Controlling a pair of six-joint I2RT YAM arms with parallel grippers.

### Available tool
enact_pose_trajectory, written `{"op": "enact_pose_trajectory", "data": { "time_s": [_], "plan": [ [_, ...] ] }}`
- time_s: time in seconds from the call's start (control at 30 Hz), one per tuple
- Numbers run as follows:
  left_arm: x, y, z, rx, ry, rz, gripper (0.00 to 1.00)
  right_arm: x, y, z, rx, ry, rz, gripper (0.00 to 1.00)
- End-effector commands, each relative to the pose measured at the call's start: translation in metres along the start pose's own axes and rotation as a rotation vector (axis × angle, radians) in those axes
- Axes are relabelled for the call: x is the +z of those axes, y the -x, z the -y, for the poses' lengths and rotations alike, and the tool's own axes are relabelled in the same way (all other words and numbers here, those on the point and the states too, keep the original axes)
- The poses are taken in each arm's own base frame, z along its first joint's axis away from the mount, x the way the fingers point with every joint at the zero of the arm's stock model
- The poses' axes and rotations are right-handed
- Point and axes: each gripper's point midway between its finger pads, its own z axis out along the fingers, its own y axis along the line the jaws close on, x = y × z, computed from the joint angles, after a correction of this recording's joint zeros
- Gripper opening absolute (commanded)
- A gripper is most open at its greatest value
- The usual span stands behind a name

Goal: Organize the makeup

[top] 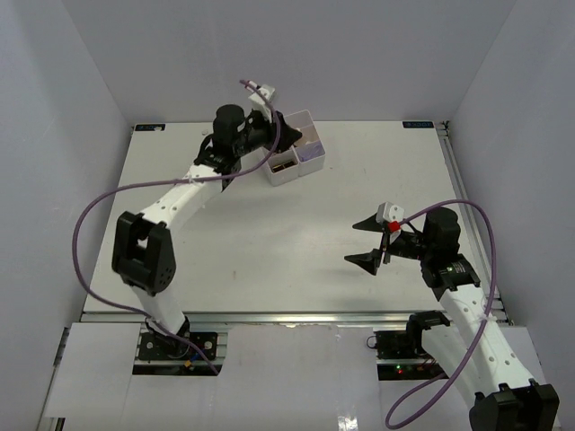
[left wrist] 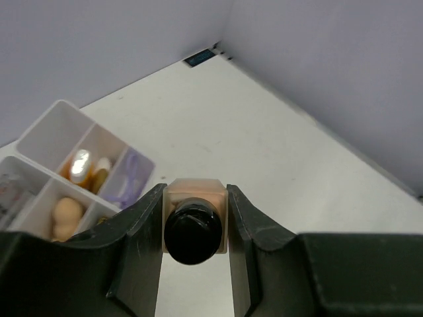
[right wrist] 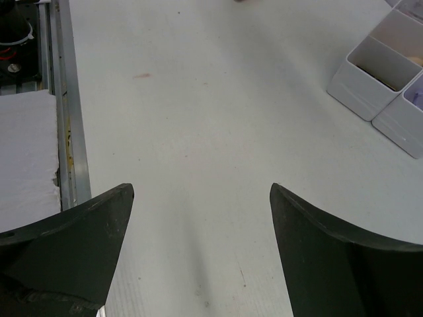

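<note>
Left gripper (left wrist: 195,191), two dark fingers (left wrist: 142,231): partly open and clamped on one tan square-bodied bottle with a round dark cap (left wrist: 193,232). One finger presses each side of the bottle, and the cap faces the wrist camera. The bottle is held off the white table (top: 359,180), just beside the white plastic divided box (left wrist: 63,105). In the top view this gripper sits at the box's left edge, at the far side of the table.

Right gripper (right wrist: 199,191), two dark fingers (right wrist: 79,244): spread wide and released, with nothing between them and nothing touching them. It hovers over bare table on the right side, well apart from the box.

Box, one, contents as seen from the left wrist:
- One beige rounded sponge (left wrist: 66,214), in a near compartment.
- One clear lilac-tinted piece (left wrist: 129,181), in the compartment nearest the bottle.
- Shiny orange-gold items (left wrist: 82,165) in the middle compartment; their number cannot be told.
- One far compartment shows only its white floor.

Count: two arms, two grippers, one bottle, one box.
</note>
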Motion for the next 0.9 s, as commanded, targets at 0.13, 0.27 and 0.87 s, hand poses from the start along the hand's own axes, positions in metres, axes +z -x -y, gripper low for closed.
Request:
{"op": "enact_pose_trajectory", "data": {
  "time_s": [0.13,0.27,0.87],
  "plan": [
    [0.078,0.014,-0.071,0.143,-0.004,-0.036,0.0,-0.002,0.008,0.004,-0.076,-0.012,0.008,0.9],
    [0.104,0.018,-0.095,0.182,0.02,0.012,0.0,0.0,0.006,0.004,-0.071,-0.008,0.002,0.9],
    [0.124,0.0,-0.154,0.222,0.137,0.093,0.0,0.002,-0.003,0.006,-0.05,-0.005,-0.016,0.9]
  ]
}}
